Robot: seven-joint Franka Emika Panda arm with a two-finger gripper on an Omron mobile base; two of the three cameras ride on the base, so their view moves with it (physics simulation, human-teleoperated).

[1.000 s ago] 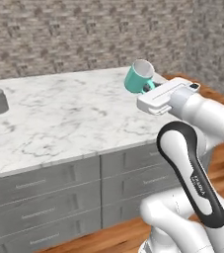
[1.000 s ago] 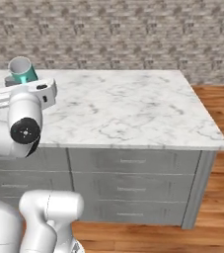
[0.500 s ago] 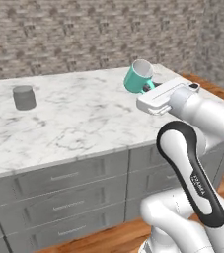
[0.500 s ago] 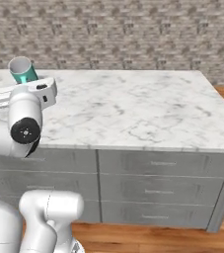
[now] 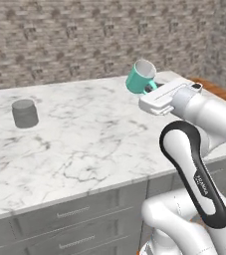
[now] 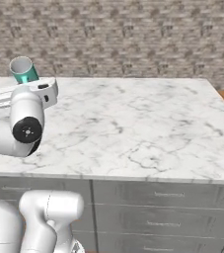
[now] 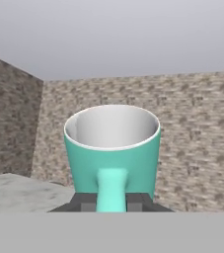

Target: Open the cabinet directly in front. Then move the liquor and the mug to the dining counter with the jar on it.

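Hand [image 7: 112,203] on glossy teal mug [image 5: 140,78] above veined marble dining counter [image 5: 84,144]

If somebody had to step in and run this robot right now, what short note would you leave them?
Gripper: shut on the mug, gripping its handle and holding it in the air above the dining counter, mouth up and tilted.
Jar: standing on the dining counter, off to the arm's left, well apart from the mug.
Liquor and cabinet: out of these views, so I cannot tell whether the bottle has been moved.
Done: the mug is picked up and brought to the counter with the jar.
Left: lower the mug onto a bare patch of marble, let go, then check on the liquor.
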